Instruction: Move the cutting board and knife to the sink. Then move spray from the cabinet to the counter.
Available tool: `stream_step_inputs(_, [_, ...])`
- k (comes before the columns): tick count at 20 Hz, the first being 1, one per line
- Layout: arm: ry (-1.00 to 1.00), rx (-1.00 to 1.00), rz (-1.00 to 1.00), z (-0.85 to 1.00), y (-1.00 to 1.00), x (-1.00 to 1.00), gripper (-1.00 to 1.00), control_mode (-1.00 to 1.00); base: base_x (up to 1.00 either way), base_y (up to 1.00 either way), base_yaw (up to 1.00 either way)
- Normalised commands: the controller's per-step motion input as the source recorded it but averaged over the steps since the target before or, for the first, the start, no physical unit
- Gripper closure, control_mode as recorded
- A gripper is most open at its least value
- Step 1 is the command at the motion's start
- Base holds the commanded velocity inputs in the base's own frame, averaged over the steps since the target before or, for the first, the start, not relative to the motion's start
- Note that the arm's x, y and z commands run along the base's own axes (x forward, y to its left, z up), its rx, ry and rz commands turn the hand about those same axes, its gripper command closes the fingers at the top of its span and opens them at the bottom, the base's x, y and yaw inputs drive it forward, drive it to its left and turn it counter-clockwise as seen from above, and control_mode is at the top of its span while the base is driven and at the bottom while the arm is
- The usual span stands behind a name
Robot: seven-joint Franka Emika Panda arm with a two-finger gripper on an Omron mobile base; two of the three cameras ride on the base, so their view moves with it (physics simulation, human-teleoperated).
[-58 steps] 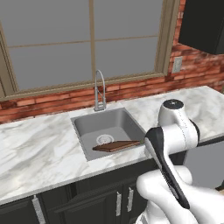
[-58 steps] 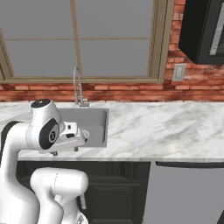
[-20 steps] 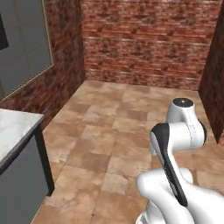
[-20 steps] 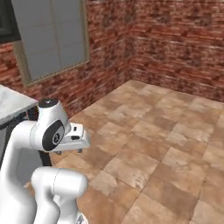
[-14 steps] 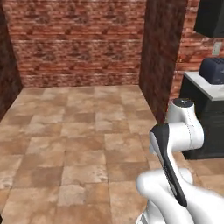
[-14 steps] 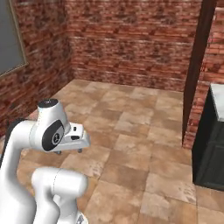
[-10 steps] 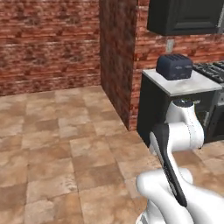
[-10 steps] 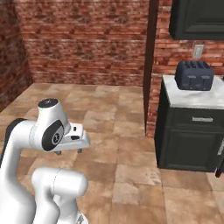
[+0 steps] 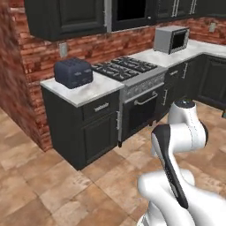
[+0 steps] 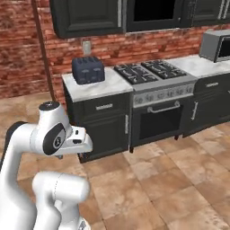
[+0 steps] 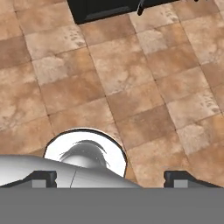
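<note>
Gripper (image 11: 109, 177) hangs released over the floor tiles; cabinet (image 10: 87, 15) sits ahead and well above it, 1 door shut.

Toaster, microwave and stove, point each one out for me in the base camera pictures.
toaster (image 9: 73, 73), left base view, on its dark front face.
microwave (image 9: 171, 39), left base view, on its door.
stove (image 10: 153, 69), right base view, on the black burner grates.
</note>
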Motion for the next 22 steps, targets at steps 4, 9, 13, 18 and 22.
stream_step_inputs(4, [0.0,0.0,0.0,0.0,0.0,0.0,-1.0,1.0,0.16,-0.98,-0.68])
stream_step_inputs(9, [0.0,0.0,0.0,0.0,0.0,0.0,-1.0,1.0,0.52,-0.77,-0.54])
stream_step_inputs(13, [0.0,0.0,0.0,0.0,0.0,0.0,-1.0,1.0,0.83,-0.14,-0.27])
stream_step_inputs(18, [0.0,0.0,0.0,0.0,0.0,0.0,-1.0,1.0,1.0,-0.14,-0.25])
stream_step_inputs(22, [0.0,0.0,0.0,0.0,0.0,0.0,-1.0,1.0,1.0,-0.28,-0.3])
